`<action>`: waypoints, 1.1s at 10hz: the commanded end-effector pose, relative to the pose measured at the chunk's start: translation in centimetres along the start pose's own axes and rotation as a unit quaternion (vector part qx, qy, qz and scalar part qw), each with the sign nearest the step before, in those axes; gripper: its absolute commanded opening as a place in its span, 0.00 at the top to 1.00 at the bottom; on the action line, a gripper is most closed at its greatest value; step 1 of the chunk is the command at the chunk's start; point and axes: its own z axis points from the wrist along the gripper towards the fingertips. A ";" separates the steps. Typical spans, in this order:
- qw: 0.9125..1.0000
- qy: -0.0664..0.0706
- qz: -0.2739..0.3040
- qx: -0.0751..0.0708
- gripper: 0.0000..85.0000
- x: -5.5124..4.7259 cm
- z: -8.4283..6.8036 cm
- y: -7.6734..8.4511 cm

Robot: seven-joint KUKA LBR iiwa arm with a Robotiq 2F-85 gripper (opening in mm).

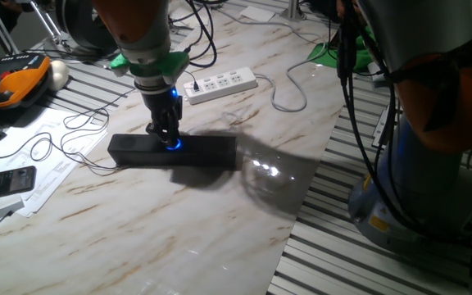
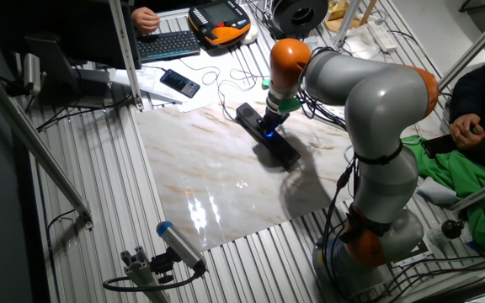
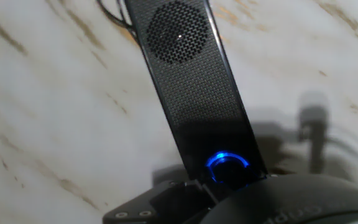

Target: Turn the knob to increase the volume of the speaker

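The knob [image 3: 228, 167], glowing blue mid-way along the speaker [image 1: 173, 151] at left-centre of the marble bench [image 1: 220, 221], has the pincer [image 1: 168, 138] right down on it, so I'd say the reach is done and the actual turning is what's left. Can't tell if the fingers are really clamped on it, too dark and blurry. Count: one knob, one speaker, one pincer, one white power strip [image 1: 221, 84] further back.
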 end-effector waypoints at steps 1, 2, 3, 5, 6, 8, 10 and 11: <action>1.000 -0.001 0.010 0.001 0.80 0.0 0.0 0.0; 1.000 -0.003 0.018 0.002 0.80 0.0 0.0 0.0; 1.000 -0.005 0.030 0.002 0.80 0.0 0.0 0.0; 0.998 -0.009 0.057 0.004 0.80 0.0 0.0 0.0; 0.997 -0.009 0.073 0.003 0.80 0.0 0.0 -0.1; 0.995 -0.012 0.101 -0.001 0.80 0.0 0.1 -0.2; 0.991 -0.017 0.130 -0.003 0.80 0.1 0.1 -0.3; 0.989 -0.019 0.150 -0.005 0.80 0.1 0.2 -0.3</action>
